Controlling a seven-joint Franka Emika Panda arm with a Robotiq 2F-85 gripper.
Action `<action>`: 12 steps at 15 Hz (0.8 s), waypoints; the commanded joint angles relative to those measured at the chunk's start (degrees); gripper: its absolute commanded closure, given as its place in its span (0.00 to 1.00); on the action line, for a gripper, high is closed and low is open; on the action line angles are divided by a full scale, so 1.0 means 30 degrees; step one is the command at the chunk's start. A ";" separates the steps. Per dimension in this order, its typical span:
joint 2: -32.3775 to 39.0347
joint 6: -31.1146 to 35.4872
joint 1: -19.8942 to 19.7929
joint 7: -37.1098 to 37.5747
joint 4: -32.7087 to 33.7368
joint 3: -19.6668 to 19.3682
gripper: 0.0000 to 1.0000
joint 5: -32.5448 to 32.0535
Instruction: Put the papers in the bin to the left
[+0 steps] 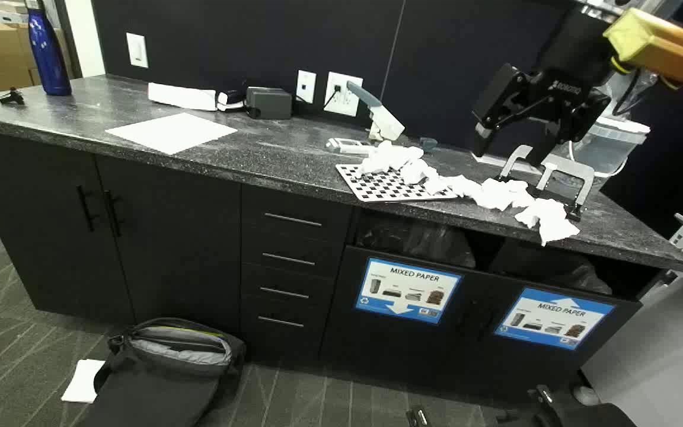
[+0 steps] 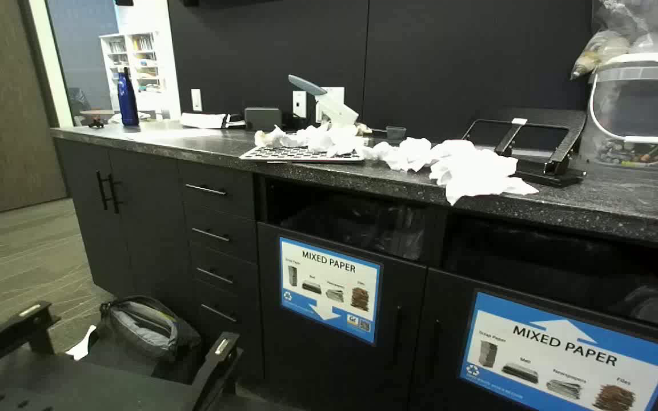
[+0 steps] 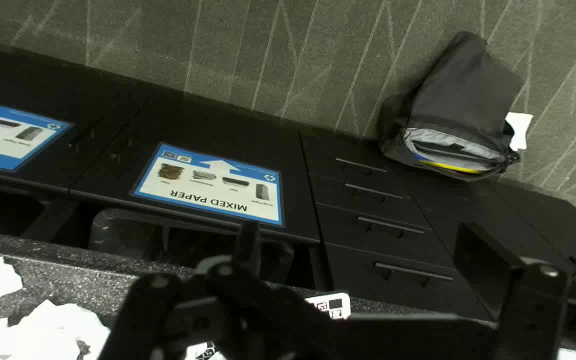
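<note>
Paper wads crumpled; countertop smooth, speckled; bottle glossy, 10 o'clock in both exterior views; bag matt cloth.

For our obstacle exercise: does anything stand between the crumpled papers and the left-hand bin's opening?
Yes, the countertop's front edge: in both exterior views the papers lie on top, while the left-hand bin opens beneath it.

Papers: white, crumpled wads and scraps, bunched in an uneven row along the front edge of the counter; the leftmost lay on the checkered board, the rightmost hung over the edge.
Left bin: stood upright beneath that edge, dark-fronted, its blue-and-white label reading MIXED PAPER, arrow down, plastic showing in the gap above.
</note>
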 commanded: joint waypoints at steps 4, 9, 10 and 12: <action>-0.0088 -0.0059 -0.0002 -0.0004 0.0135 -0.0007 0.00 -0.0008; 0.0663 0.0584 -0.0992 0.1116 0.0209 -0.0374 0.00 0.0116; 0.1184 0.0758 -0.1545 0.1808 0.0479 -0.0551 0.00 0.0164; 0.2597 0.1086 -0.2542 0.2477 0.1158 -0.1099 0.00 0.0020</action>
